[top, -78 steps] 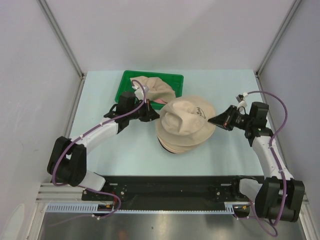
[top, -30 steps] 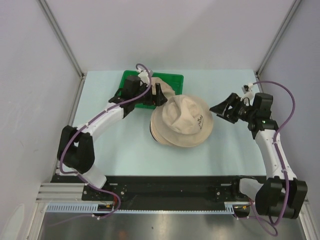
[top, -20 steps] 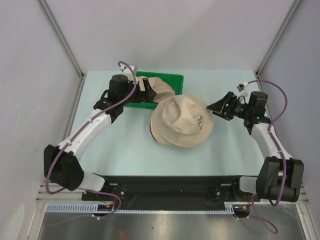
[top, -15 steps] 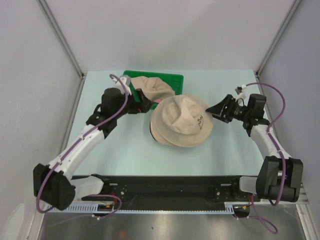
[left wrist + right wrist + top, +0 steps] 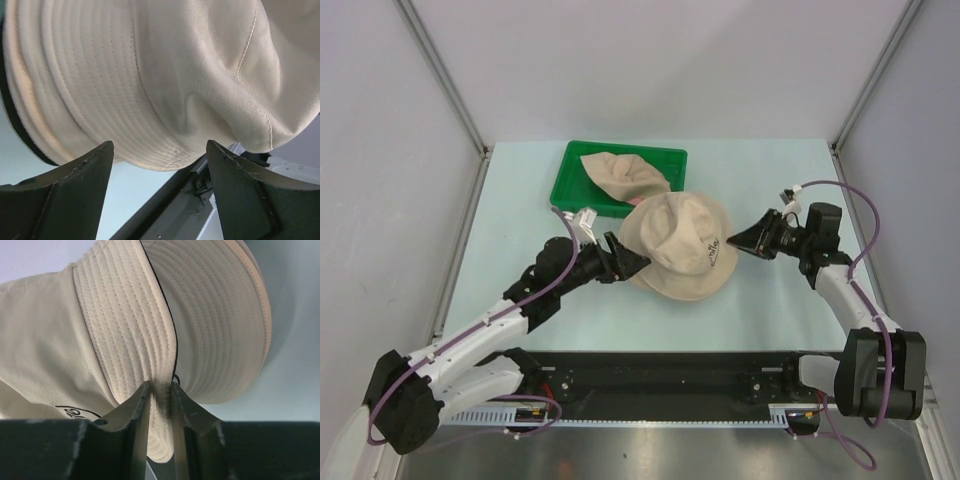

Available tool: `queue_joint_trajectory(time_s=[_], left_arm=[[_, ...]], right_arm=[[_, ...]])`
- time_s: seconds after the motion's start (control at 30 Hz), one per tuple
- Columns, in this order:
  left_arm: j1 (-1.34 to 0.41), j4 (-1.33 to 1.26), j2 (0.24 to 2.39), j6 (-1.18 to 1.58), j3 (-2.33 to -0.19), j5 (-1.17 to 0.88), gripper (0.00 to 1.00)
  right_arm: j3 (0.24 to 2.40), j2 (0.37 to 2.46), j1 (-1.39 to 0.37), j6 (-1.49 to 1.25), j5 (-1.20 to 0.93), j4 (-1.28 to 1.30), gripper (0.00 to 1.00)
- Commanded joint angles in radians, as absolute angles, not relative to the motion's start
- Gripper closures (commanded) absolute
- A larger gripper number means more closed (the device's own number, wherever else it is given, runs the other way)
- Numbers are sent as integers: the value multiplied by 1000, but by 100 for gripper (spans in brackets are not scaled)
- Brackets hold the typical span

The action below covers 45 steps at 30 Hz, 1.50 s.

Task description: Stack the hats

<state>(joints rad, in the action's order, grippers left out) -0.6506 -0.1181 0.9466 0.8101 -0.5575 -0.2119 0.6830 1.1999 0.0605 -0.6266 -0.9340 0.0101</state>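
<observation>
Stack of soft beige fabric brimmed hats (image 5: pixel 680 250) sits mid-table, just in front of the green plastic tray (image 5: pixel 568 182) holding one more crumpled beige hat (image 5: pixel 625 175). Right gripper (image 5: pixel 159 390) is pinched tight on a brim at the stack's right edge. Left gripper (image 5: pixel 157 150) is spread wide beside the stack, gripping nothing.

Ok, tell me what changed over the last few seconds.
The left gripper swung back from the green tray toward the near edge and now sits open at the left brim of the hat stack. The right gripper closed in and is pinching the top hat by its right brim. The hat in the tray and the tray itself stayed put.
</observation>
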Motion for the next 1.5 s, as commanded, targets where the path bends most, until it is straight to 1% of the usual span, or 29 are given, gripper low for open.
queue_joint_trajectory(time_s=[0.0,0.03,0.17,0.2,0.3,0.33,0.37,0.5,0.67,0.73,0.87,0.93,1.03,1.07,1.1,1.13,1.2,1.33,1.4,1.47], left_arm=[[-687,-209,960,903,-543,-180,23],[-698,-187,960,908,-542,-151,25],[-703,-180,968,940,-519,-121,26],[-703,-152,976,945,-518,-115,26],[-704,-86,1011,954,-540,-89,27],[-704,-60,1017,954,-541,-83,26],[-704,-57,1025,954,-541,-75,24],[-704,-71,1038,957,-541,-45,23],[-704,-8,1063,940,-580,-5,23],[-703,40,1072,933,-592,44,23],[-700,26,1084,922,-597,75,23],[-698,25,1091,913,-606,86,24],[-698,84,1082,885,-640,129,24],[-696,106,1071,879,-649,164,24],[-695,139,1042,871,-664,181,24],[-686,155,1020,853,-669,193,24],[-684,187,964,832,-698,244,23],[-684,206,933,750,-756,281,22],[-684,184,952,729,-797,259,22],[-684,166,1009,712,-827,236,21]], right_arm=[[647,1155,22,-638,-875,27,77],[646,1152,20,-641,-862,41,81],[632,1141,12,-641,-783,84,87],[627,1143,6,-646,-766,104,91],[615,1155,3,-650,-736,100,93],[609,1163,-30,-649,-726,101,94],[606,1167,-40,-649,-713,97,94],[607,1196,-75,-655,-664,97,96],[614,1256,-106,-681,-604,78,96],[617,1272,-118,-684,-569,78,94],[626,1307,-129,-686,-552,69,91],[634,1315,-132,-681,-549,75,88],[653,1304,-126,-667,-543,100,76],[658,1296,-123,-654,-543,110,71],[663,1289,-112,-646,-546,136,55],[670,1264,-88,-638,-552,152,49],[678,1227,-49,-623,-563,205,39],[742,1108,73,-562,-540,339,34],[785,1066,95,-522,-529,392,34],[854,1068,101,-506,-534,403,34]])
